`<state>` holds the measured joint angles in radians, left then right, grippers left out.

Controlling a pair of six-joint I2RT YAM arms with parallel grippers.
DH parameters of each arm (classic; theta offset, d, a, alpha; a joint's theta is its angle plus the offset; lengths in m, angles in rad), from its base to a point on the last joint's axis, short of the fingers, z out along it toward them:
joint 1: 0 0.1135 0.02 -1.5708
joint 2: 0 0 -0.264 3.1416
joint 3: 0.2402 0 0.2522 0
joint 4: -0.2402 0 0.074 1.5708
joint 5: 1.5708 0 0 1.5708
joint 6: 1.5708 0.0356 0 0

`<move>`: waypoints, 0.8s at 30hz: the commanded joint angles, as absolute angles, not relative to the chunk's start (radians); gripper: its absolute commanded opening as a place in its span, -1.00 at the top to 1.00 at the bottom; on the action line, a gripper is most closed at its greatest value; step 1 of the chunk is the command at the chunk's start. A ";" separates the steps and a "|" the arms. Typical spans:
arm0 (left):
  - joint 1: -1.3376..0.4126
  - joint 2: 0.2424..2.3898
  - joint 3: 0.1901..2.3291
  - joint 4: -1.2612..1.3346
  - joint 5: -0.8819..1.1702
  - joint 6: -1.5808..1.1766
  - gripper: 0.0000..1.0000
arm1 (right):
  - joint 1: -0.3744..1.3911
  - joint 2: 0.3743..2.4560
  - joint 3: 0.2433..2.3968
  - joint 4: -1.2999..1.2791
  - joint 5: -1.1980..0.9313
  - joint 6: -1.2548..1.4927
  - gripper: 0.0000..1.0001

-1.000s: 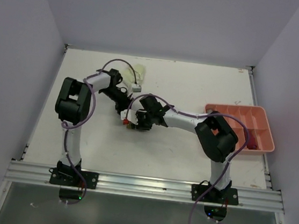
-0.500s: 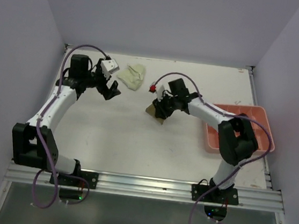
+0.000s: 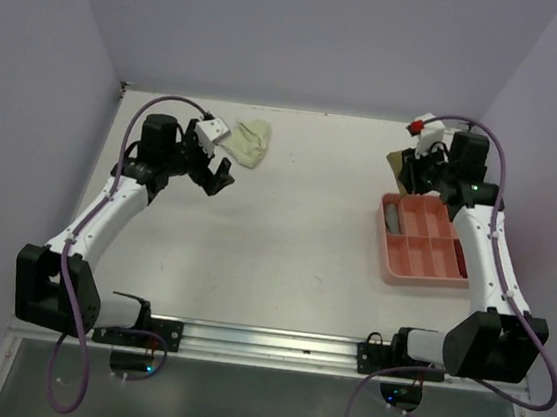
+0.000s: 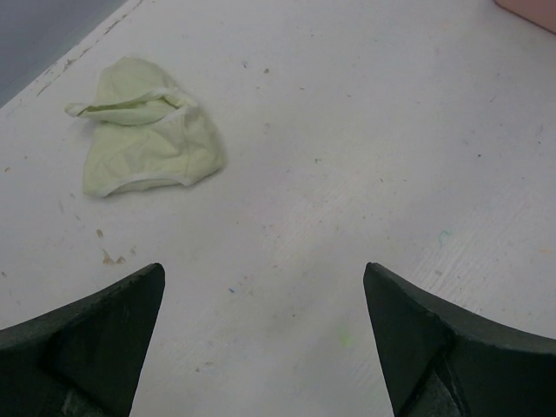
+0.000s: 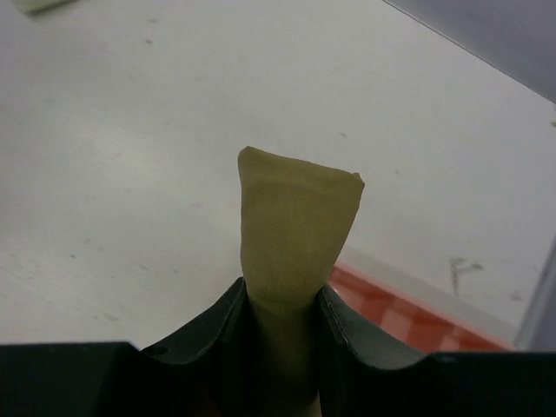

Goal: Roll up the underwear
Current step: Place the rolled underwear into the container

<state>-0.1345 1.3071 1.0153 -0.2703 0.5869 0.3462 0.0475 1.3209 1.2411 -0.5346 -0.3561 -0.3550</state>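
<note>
My right gripper (image 5: 282,300) is shut on the rolled olive-tan underwear (image 5: 295,217), held in the air just beyond the far left corner of the salmon-pink tray (image 3: 391,262); the roll also shows in the top view (image 3: 398,162) beside the gripper (image 3: 411,168). A grey roll (image 3: 394,220) lies in a tray compartment. The pale yellow-green underwear (image 3: 248,141) lies crumpled on the table at the back left, also in the left wrist view (image 4: 143,139). My left gripper (image 3: 214,174) is open and empty, above bare table near that garment; its fingertips (image 4: 130,304) are wide apart.
The tray stands at the right side, its rim showing red in the right wrist view (image 5: 391,304). Purple walls (image 3: 30,90) enclose the white table (image 3: 295,241) on three sides. A metal rail (image 3: 263,346) runs along the near edge.
My right arm swung right and back with the olive-tan roll, from the table's middle to the tray's far corner. The tray lies as before. My left arm shifted slightly.
</note>
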 commanded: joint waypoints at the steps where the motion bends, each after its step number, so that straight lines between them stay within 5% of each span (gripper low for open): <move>1: -0.204 1.310 1.051 -0.252 0.459 0.278 -1.00 | -0.063 1.312 1.267 -0.655 -0.215 -0.517 1.00; 6: -0.252 1.322 1.066 -0.247 0.396 0.271 -1.00 | -0.081 1.364 1.246 -0.598 0.057 -0.569 1.00; 24: -0.253 1.335 1.063 -0.258 0.322 0.288 -1.00 | -0.063 1.532 0.942 -0.256 0.143 -0.560 1.00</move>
